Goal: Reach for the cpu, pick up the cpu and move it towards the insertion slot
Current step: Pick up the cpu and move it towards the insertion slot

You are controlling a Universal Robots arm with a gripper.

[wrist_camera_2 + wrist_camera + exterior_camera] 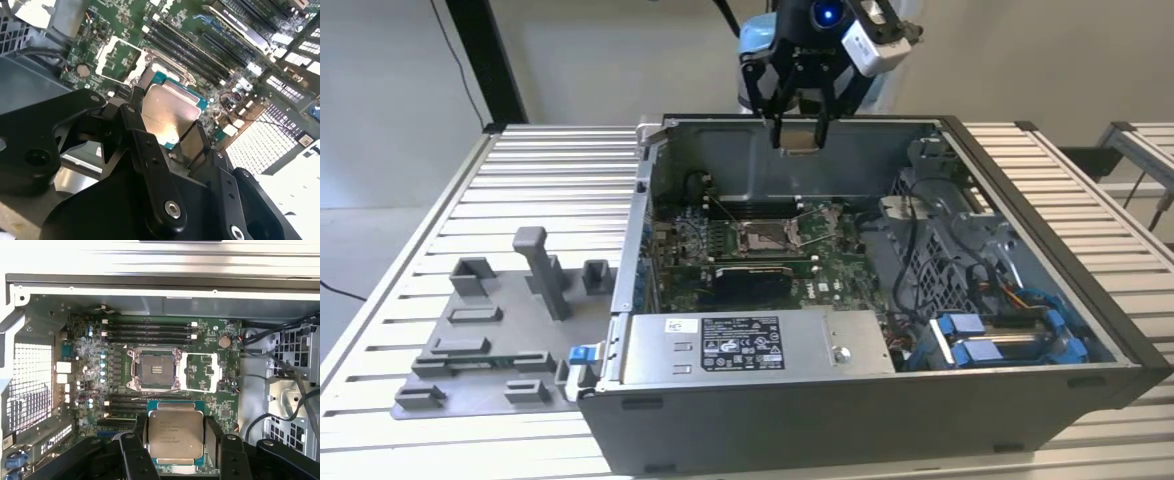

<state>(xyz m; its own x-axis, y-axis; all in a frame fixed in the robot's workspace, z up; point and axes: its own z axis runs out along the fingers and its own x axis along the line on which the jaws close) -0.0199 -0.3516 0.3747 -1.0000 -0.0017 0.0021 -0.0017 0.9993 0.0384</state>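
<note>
Computer case on slatted bench, toward exterior view's right, open side up. Fixture plate with blocks on bench at exterior view's left, just beside case wall. Circuit board on case floor; insertion slot near board's middle. Power supply box inside case along near wall. Drive cage with cables in case's near corner at exterior view's right. Gripper above case's far wall, cpu between its fingers (held apart from slot, above board).
</note>
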